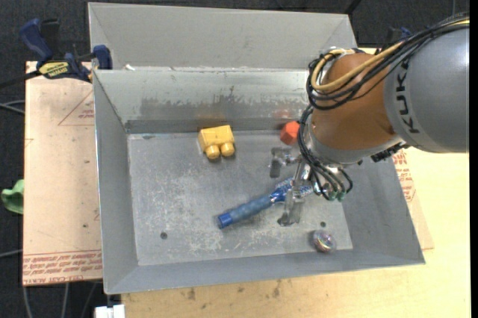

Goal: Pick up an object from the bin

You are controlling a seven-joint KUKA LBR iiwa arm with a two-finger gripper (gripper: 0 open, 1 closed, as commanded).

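You have the gripper [285, 188] spread wide astride just the right tip of the blue stick [245, 211]; closing so far off-centre may pivot it out, leaving you empty.

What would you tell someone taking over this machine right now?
Gripper: open, low in the right half of the bin, one finger on each side of the right end of the blue stick; not closed on it.
Other things: yellow block near the back wall, orange piece beside the arm, small round thing front right.
Done: nothing lifted.
Left: close, then lift a thing out.
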